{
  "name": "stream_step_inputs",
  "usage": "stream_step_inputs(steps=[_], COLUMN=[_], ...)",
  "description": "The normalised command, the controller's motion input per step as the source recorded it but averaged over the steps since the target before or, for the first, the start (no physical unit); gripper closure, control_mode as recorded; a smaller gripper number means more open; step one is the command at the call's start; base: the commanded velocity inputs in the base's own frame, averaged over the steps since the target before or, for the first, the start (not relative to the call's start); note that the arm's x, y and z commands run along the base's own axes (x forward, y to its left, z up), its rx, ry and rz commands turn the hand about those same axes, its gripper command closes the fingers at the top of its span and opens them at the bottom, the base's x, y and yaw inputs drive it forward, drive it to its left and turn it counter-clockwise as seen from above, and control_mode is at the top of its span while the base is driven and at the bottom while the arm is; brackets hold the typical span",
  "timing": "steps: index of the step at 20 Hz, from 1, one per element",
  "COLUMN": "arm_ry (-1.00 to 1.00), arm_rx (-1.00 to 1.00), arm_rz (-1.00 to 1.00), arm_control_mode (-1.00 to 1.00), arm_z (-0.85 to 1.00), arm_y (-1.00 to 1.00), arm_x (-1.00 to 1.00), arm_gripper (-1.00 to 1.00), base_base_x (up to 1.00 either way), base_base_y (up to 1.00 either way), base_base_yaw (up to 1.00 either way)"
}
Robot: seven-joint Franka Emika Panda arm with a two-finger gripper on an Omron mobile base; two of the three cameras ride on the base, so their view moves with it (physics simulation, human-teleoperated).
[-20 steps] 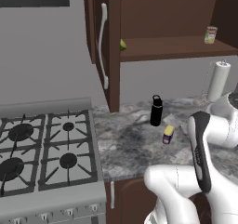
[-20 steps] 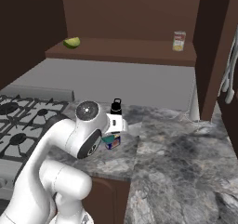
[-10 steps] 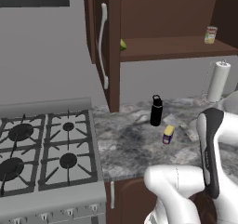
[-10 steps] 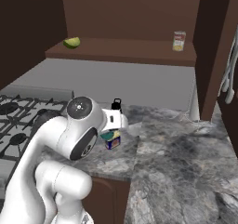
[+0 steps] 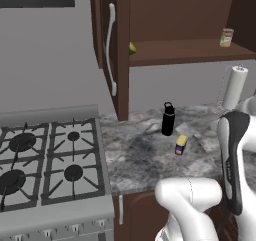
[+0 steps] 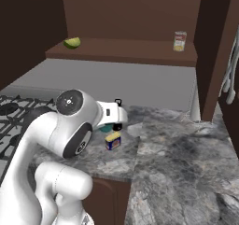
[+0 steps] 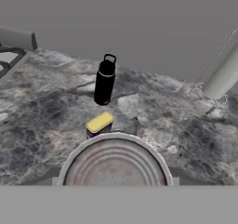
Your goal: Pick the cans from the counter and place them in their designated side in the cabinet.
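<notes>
Hand view: my fingers grip the teal can (image 7: 115, 162); yellow-topped can (image 7: 98, 125) waits at twelve o'clock on the tabletop (image 7: 176, 139); cabinet (image 6: 140, 51) holds neither.

Glossy white arm (image 6: 51, 140), dark joints

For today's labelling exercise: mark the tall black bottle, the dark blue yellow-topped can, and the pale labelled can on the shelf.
Tall black bottle (image 5: 168, 120), left base view, mid-body.
Dark blue yellow-topped can (image 6: 112, 141), right base view, side wall.
Pale labelled can (image 6: 179, 41), right base view, label.
</notes>
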Motion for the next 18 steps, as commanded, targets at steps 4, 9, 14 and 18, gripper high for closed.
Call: stream_step_inputs(steps=[4, 9, 14, 18], arm_ry=[-0.01, -0.05, -0.07, -0.09], arm_rx=[0.01, 0.00, 0.00, 0.00], arm_rz=[-0.07, -0.04, -0.02, -0.02], arm_control_mode=[-1.00, -1.00, -1.00, -1.00], arm_z=[0.35, 0.24, 0.30, 0.33], arm_y=[0.00, 0.00, 0.00, 0.00], arm_x=[-0.19, -0.10, -0.15, -0.10], arm_gripper=[1.00, 1.00, 1.00, 1.00], base_base_x=[0.00, 0.00, 0.00, 0.00], base_base_y=[0.00, 0.00, 0.00, 0.00], base_base_yaw=[0.00, 0.00, 0.00, 0.00])
